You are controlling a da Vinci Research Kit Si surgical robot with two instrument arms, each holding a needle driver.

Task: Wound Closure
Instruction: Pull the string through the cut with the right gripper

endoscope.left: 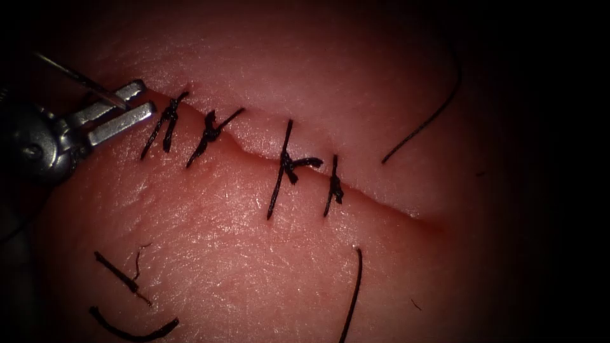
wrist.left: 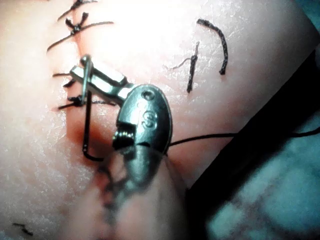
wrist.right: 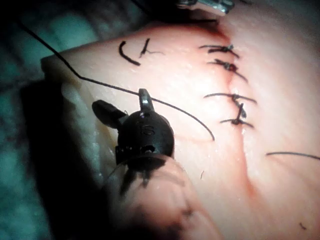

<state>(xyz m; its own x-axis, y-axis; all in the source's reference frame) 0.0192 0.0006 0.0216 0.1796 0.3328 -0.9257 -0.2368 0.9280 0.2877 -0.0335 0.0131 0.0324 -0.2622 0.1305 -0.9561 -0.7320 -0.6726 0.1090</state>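
Endoscope view: left gripper (endoscope.left: pixel 130 107) on needle (endoscope.left: pixel 79 79) (beside stitches (endoscope.left: pixel 210 130)).

Endoscope looks down from above and in front at the stitched cut (endoscope.left: pixel 356 184) in the tissue (endoscope.left: pixel 254 254), close in. Left wrist view looks along its shaft, very near the left tool (wrist.left: pixel 92 80) beside the cut. Right wrist view looks past the right tool (wrist.right: pixel 125 107) toward the cut. All three share the stitches (endoscope.left: pixel 286 165).
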